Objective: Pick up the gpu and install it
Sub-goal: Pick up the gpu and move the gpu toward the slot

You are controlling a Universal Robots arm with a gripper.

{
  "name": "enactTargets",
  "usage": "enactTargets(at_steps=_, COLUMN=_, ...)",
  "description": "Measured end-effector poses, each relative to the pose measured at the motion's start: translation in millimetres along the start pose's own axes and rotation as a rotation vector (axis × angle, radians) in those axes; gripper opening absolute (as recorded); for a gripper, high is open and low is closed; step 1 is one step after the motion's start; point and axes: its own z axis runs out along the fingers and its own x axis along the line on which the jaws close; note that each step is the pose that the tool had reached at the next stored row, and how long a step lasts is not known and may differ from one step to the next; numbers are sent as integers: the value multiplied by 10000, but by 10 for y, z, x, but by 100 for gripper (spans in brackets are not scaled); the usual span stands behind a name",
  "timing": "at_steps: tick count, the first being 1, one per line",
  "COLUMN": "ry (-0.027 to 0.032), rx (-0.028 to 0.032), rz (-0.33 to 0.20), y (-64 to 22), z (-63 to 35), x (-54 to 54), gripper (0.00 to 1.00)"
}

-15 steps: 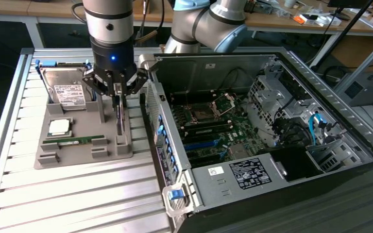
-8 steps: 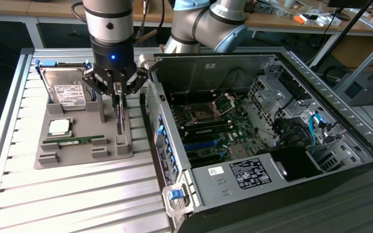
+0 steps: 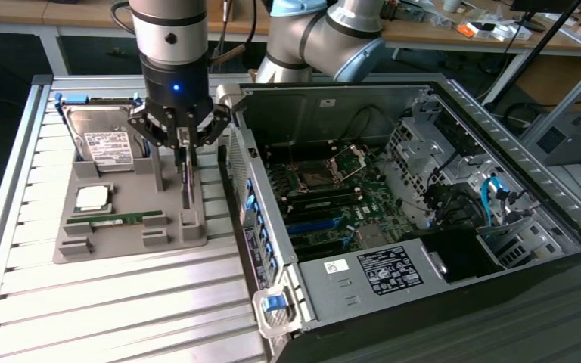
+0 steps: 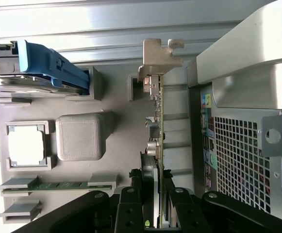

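Clamping upright gpu, tool hiding part of it

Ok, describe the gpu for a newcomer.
Find the grey tray beside the open PC case. On its case side the gpu stands on edge in the claw: green board, silver bracket, unlike the narrow memory stick or white-labelled hard drive.

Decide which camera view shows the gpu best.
The wrist view: the gpu appears edge-on along its length, silver bracket included. The exterior view shows it as a thin dark sliver beneath the hand.
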Motion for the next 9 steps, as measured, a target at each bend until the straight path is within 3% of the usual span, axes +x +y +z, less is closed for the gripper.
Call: enactTargets(at_steps=9, ry=0, rx=1, rz=1, y=0, z=-23, x=-1, gripper=27)
